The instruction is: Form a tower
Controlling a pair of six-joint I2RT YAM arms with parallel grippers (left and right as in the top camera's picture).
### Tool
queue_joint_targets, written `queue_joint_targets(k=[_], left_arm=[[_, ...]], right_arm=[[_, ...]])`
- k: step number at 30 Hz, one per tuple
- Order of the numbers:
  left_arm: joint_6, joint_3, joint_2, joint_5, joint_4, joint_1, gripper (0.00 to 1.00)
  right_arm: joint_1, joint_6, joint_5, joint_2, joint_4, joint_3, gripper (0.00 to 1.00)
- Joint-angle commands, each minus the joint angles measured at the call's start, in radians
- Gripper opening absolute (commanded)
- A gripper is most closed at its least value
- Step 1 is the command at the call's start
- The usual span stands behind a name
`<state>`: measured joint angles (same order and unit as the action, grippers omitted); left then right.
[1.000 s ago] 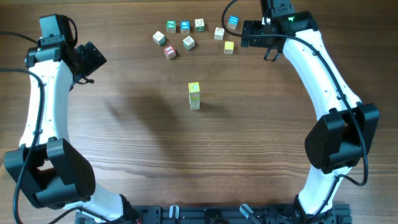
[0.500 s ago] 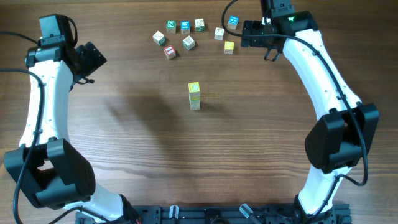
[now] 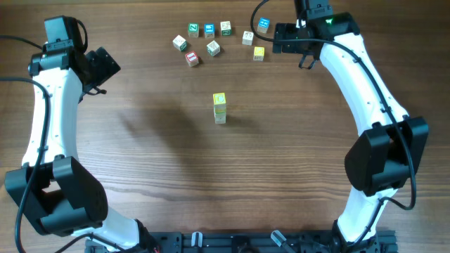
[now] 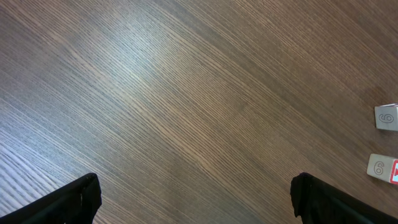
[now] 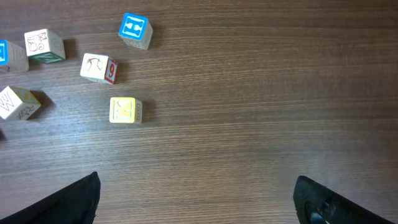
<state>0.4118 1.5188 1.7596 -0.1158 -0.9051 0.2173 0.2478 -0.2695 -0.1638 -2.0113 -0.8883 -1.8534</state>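
Your left fingers point(image 4: 196, 196) and right fingers point(image 5: 196, 199) hang wide open, empty; set the yellow cube point(image 5: 125, 111) off-centre and the slim tower point(image 3: 220, 108) on the table point(image 3: 211, 176) may topple.

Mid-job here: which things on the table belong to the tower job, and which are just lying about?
Job: narrow tower of pale wooden letter cubes, yellow cube on top; left tool and right tool, both open, empty.
Lying about: loose yellow wooden cube; loose blue-faced wooden cube; red-sided wooden cube; six more loose letter cubes beside them.
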Motion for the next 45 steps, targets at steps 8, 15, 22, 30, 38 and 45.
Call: queue_joint_targets(k=[8, 15, 22, 30, 38, 45], left_arm=[[-0.011, 0.013, -0.019, -0.009, 0.002, 0.003, 1.00], [-0.011, 0.013, -0.019, -0.009, 0.002, 0.003, 1.00], [-0.011, 0.013, -0.019, -0.009, 0.002, 0.003, 1.00], [-0.011, 0.013, -0.019, -0.009, 0.002, 0.003, 1.00], [-0.011, 0.013, -0.019, -0.009, 0.002, 0.003, 1.00], [-0.011, 0.013, -0.019, -0.009, 0.002, 0.003, 1.00]], right_arm=[[-0.003, 0.158, -0.010, 0.032, -0.093, 0.010, 1.00], [-0.028, 0.229, 0.113, 0.153, -0.169, 0.010, 1.00], [-0.039, 0.243, 0.088, 0.502, -0.273, 0.010, 1.00], [-0.039, 0.206, 0.068, 0.959, -0.146, 0.410, 1.00], [-0.039, 0.187, 0.188, 1.162, 0.332, 1.115, 1.00], [-0.039, 0.195, 0.251, 1.191, 0.641, 1.402, 1.00]])
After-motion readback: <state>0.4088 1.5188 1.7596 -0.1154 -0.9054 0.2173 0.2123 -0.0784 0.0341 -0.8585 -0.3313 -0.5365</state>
